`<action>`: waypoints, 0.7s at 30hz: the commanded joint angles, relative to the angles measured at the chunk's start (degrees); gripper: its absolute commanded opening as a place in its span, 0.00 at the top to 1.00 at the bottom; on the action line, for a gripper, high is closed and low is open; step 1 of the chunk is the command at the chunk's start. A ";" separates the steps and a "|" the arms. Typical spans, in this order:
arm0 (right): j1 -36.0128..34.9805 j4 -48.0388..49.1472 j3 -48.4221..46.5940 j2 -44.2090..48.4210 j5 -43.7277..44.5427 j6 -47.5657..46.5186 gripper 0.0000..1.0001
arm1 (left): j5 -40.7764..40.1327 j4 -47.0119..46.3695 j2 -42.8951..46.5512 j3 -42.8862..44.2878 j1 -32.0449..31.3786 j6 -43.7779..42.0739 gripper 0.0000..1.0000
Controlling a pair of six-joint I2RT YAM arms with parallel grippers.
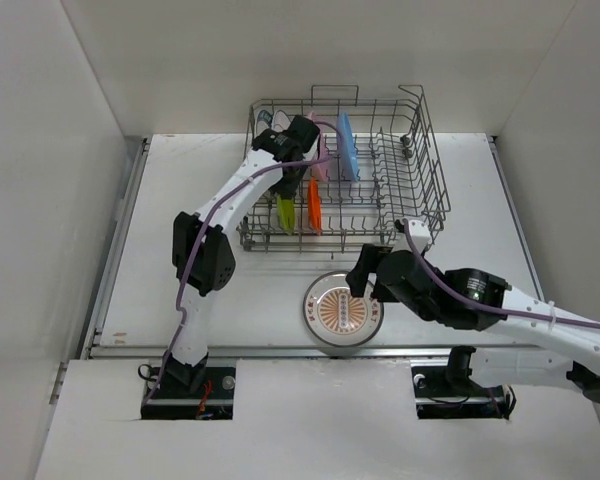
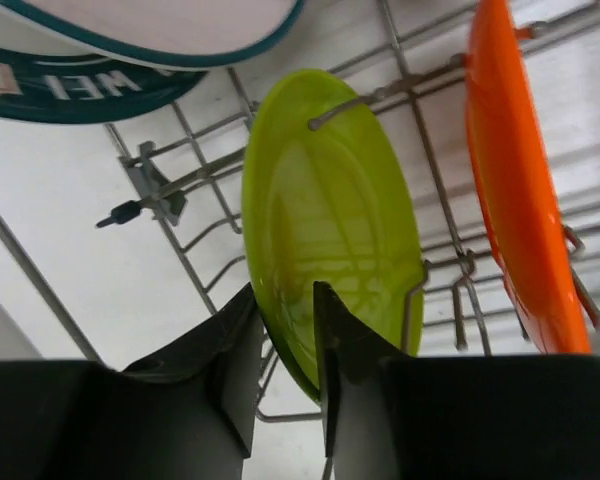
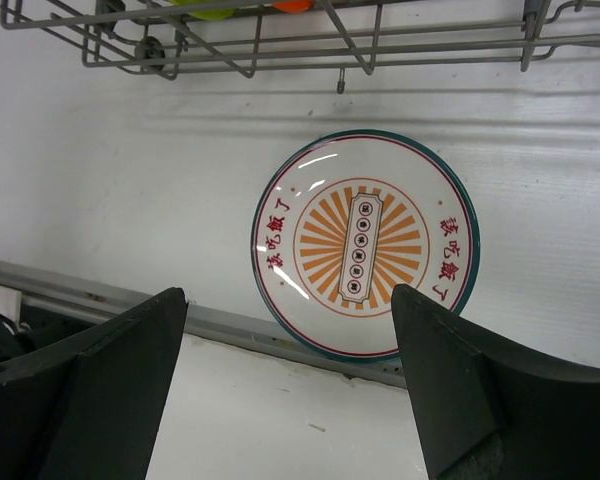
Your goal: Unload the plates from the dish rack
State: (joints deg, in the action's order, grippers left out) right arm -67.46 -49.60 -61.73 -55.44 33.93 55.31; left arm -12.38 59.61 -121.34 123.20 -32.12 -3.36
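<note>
The grey wire dish rack (image 1: 427, 190) stands at the back of the table. In it stand a blue plate (image 1: 347, 146), a pink plate (image 1: 319, 160), an orange plate (image 1: 314, 209) and a lime green plate (image 1: 285, 214). My left gripper (image 1: 289, 186) reaches down into the rack. In the left wrist view its jaws (image 2: 285, 292) close on the lime green plate's (image 2: 330, 200) rim, beside the orange plate (image 2: 520, 200). An orange sunburst plate (image 1: 343, 308) lies flat on the table. My right gripper (image 1: 366, 276) hovers open and empty over it (image 3: 285, 297).
Dark-green-rimmed plates (image 2: 130, 35) stand in the rack's back left. The rack's front wires (image 3: 280, 45) are just beyond the sunburst plate (image 3: 365, 245), which lies at the table's front edge rail (image 3: 210, 322). White walls enclose the table on three sides.
</note>
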 commanded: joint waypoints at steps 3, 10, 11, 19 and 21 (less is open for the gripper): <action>0.84 2.49 -0.58 -1.51 0.34 0.33 0.11 | -1.23 0.33 0.22 -1.64 0.13 3.09 0.99; 1.89 2.49 -1.19 -2.04 3.85 0.33 0.11 | -4.84 -2.05 2.94 3.26 0.13 7.22 1.00; 1.89 2.49 -1.19 -2.04 3.86 0.33 0.11 | -5.54 -1.52 2.95 6.24 0.13 8.01 1.00; 4.09 1.97 -5.93 -6.08 3.34 -4.33 0.11 | -4.84 -5.55 12.34 6.19 0.13 8.01 1.00; 4.62 1.97 -7.51 -8.97 2.63 -6.17 0.11 | -4.84 -6.09 14.55 4.87 0.13 7.49 1.00</action>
State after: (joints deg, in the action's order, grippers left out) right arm -63.40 -49.28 -65.28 -62.08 36.21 52.38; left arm -18.87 56.71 -115.96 127.96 -31.16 4.29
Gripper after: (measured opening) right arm 0.888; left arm 0.101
